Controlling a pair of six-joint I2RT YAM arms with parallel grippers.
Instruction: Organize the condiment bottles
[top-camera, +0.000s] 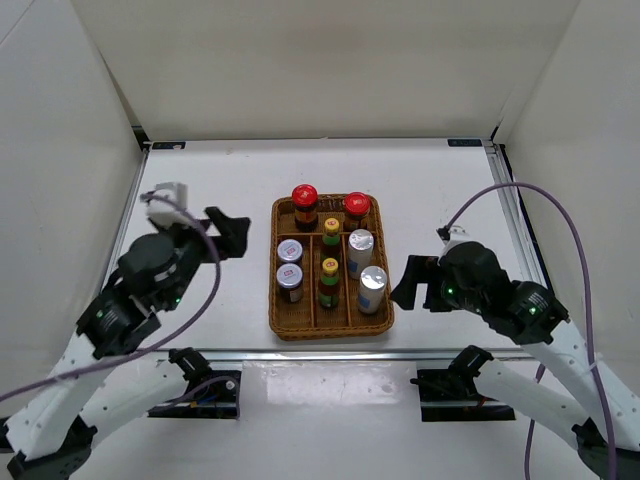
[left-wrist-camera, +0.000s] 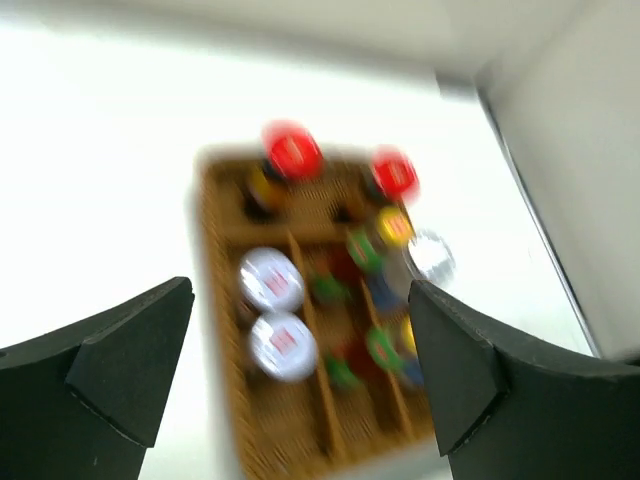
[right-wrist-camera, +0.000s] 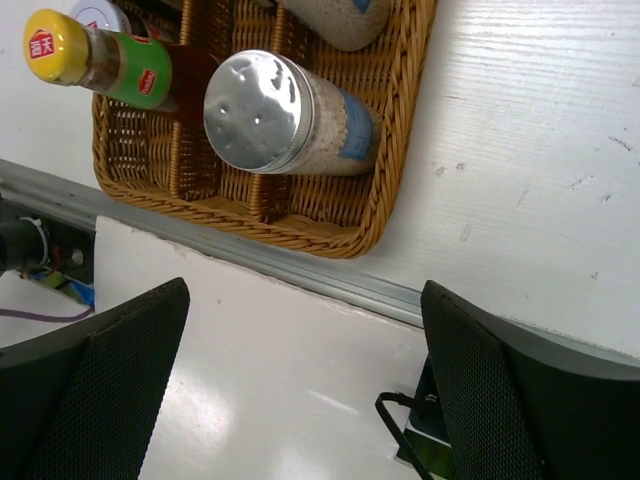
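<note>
All the condiment bottles stand in the brown wicker tray (top-camera: 283, 325). Two red-capped jars (top-camera: 304, 196) (top-camera: 356, 205) fill the far row. Two short silver-lidded jars (top-camera: 289, 277) are in the left column, two yellow-capped sauce bottles (top-camera: 329, 267) in the middle, two white silver-topped shakers (top-camera: 372, 281) on the right. My left gripper (top-camera: 235, 236) is open and empty, left of the tray. My right gripper (top-camera: 408, 283) is open and empty, just right of the tray. The right wrist view shows the near shaker (right-wrist-camera: 258, 110) and a sauce bottle (right-wrist-camera: 60, 45). The left wrist view is blurred.
White walls close in the table on the left, back and right. A metal rail (top-camera: 330, 352) runs along the near edge in front of the tray. Purple cables (top-camera: 560, 215) loop over both arms.
</note>
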